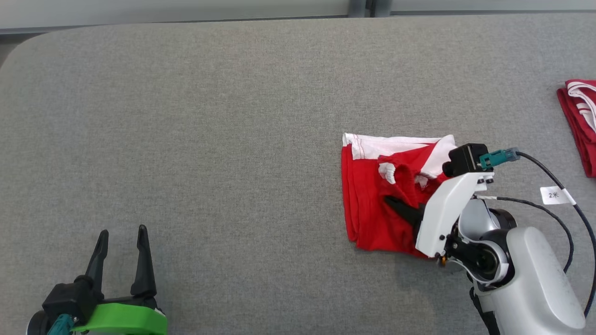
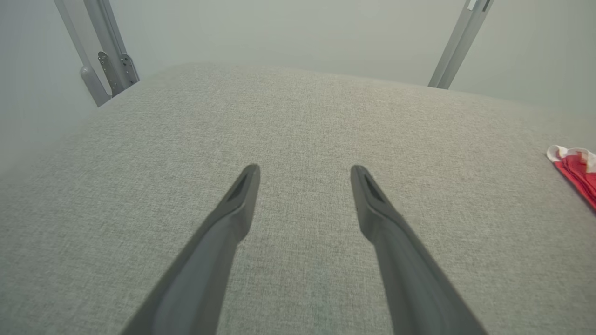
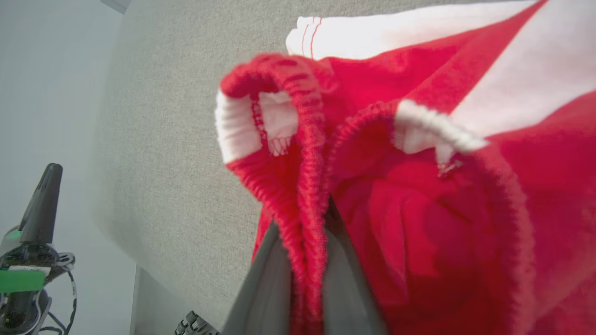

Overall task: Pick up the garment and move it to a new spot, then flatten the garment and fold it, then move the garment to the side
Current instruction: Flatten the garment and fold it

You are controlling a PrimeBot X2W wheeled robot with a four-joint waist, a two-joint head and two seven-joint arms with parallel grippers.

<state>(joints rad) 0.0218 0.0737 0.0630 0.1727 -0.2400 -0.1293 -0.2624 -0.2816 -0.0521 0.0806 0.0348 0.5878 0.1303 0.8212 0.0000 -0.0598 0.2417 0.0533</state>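
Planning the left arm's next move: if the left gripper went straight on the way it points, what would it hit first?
Probably nothing but the bare table: the left gripper, open, points along the grey cloth toward its far edge. Its height above the cloth is hard to judge.

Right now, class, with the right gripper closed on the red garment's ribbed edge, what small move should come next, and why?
Probably lowering the edge onto the garment and letting go: the right gripper is shut on the ribbed edge of the garment, while the rest lies folded on the table, so laying the edge down on it would carry on the folding.
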